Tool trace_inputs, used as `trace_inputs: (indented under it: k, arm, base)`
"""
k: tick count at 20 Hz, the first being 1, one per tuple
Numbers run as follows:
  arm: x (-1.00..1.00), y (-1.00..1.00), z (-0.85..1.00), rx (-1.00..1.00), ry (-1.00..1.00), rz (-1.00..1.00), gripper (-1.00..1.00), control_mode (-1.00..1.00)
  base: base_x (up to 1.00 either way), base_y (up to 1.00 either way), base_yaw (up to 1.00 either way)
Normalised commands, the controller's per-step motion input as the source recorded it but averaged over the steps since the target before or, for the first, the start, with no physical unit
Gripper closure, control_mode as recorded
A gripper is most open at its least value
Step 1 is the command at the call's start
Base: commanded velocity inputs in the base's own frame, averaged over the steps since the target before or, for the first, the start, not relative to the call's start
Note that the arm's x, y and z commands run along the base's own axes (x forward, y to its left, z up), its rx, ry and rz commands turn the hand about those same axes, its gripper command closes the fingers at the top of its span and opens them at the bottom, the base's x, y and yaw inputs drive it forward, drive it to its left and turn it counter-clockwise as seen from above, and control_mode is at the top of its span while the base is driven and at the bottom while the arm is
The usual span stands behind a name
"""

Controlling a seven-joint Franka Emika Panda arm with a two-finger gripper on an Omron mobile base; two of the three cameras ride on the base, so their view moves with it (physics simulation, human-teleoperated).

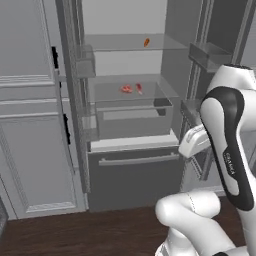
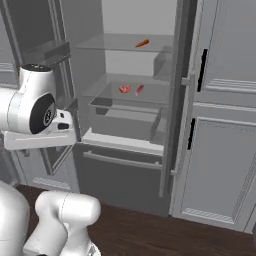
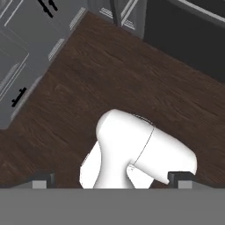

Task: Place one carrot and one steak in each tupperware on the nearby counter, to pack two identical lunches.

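carrot (image 1: 146, 42) lies alone on the upper glass shelf (image 1: 125, 48) of the open fridge (image 1: 131, 165), toward the shelf's back and right of its middle — in the right base view it is the same small orange stick (image 2: 142, 43), tilted a little. one shelf down, on the middle glass shelf (image 1: 107, 92), a steak (image 1: 126, 89) sits near the centre, a flat red piece with pale streaks, and just beside it on its right lies a slimmer red-orange piece (image 1: 139, 88) (too small to tell whether it is a carrot or a second steak). the two are close together but i cannot tell if they touch. the right base view shows the same pair, steak (image 2: 124, 88) on the left, slimmer piece (image 2: 139, 89) on the right, both well back from the shelf's front edge.

below that shelf a grey drawer bin (image 1: 132, 120) stands pulled partly forward, and under it is the dark lower drawer (image 1: 135, 175) with its long handle.

gripper (image 3: 113, 181): the two dark finger tips stand wide apart at the bottom of the hand view, nothing between them, pointing down over the dark brown wood floor (image 3: 114, 74) — well away from the fridge shelves. grey panelled cabinets with black handles (image 3: 17, 97) run along one side of that floor.
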Motion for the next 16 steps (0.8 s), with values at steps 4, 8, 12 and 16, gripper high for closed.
trace_inputs:
  k: [4,8,12,16]
  arm:
    - [0.0,0.0,0.0,0.0,0.0,0.0,-1.0,1.0]
    - [0.0,0.0,0.0,0.0,0.0,0.0,-1.0,1.0]
    - [0.0,0.0,0.0,0.0,0.0,0.0,-1.0,1.0]
    - [0.0,0.0,0.0,0.0,0.0,0.0,-1.0,1.0]
  base:
    - [0.38,0.08,-0.34]
    - [0.7,0.05,-0.16]
    - [0.94,0.0,0.0]
    - [0.7,0.12,-0.04]
